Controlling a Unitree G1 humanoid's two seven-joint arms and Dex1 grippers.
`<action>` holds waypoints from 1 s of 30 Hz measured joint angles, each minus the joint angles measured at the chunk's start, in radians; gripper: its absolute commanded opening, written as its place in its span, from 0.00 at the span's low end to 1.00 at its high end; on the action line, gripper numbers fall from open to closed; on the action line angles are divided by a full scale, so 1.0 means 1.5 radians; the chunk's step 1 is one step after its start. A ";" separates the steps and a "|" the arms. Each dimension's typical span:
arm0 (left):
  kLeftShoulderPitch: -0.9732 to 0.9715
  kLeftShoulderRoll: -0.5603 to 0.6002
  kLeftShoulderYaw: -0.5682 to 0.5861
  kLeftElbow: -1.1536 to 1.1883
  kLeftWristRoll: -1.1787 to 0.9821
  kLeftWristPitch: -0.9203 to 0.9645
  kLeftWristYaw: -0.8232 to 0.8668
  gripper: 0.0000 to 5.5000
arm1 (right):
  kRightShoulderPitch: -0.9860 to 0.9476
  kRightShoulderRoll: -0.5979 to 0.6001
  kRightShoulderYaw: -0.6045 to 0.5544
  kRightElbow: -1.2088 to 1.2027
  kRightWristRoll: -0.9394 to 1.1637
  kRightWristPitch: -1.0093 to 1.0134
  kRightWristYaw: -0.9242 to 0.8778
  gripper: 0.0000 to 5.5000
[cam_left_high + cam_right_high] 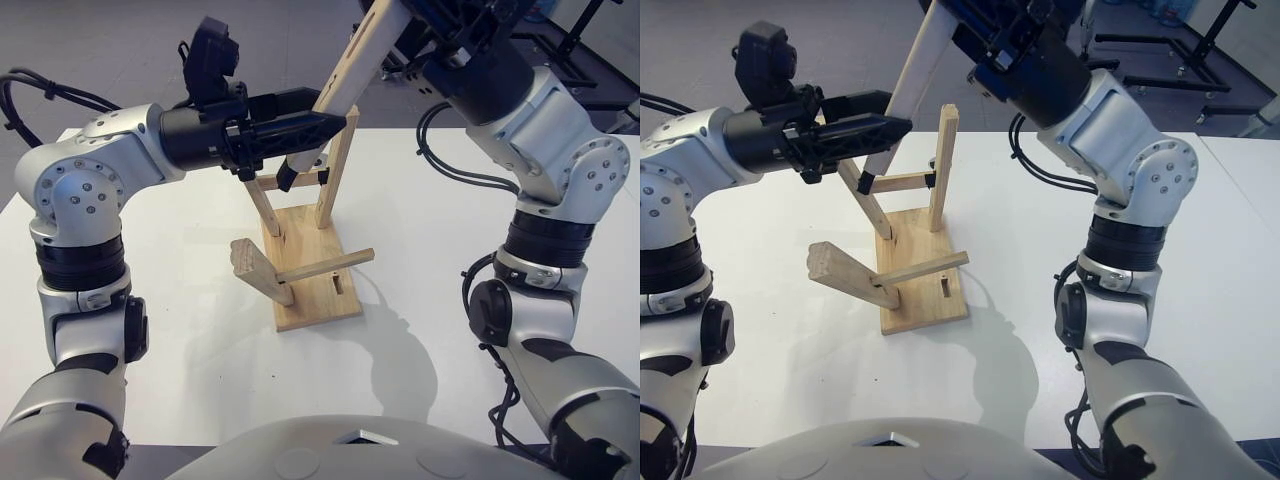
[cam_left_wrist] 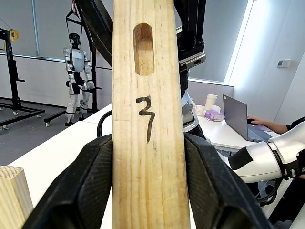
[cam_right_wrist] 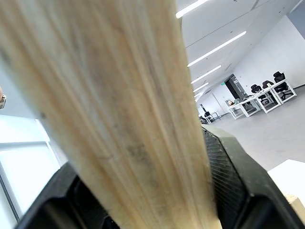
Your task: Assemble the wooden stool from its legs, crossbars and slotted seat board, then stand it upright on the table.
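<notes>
Seat board lies flat, two legs standing in it, a crossbar between. A third leg leans at its near end; a fourth leg slants overhead.

You have a white table in front of you, its far edge meeting grey floor beyond. The slotted seat board lies flat on it near the middle, and it is the one piece resting directly on the tabletop. Its long side runs away from you, the near end turned slightly to your right. One slot shows open near that end.
</notes>
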 measured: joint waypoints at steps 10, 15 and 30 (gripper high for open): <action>0.000 -0.006 0.008 0.014 -0.033 0.022 0.023 0.51 | 0.020 -0.014 0.003 -0.013 -0.020 -0.016 0.002 0.41; 0.000 -0.006 0.016 0.021 -0.058 0.039 0.051 0.65 | 0.023 -0.026 0.003 -0.025 -0.066 -0.023 0.022 0.38; -0.059 0.080 0.298 0.102 -0.336 0.033 0.335 0.91 | 0.103 -0.154 -0.053 -0.022 -0.211 -0.034 0.160 0.38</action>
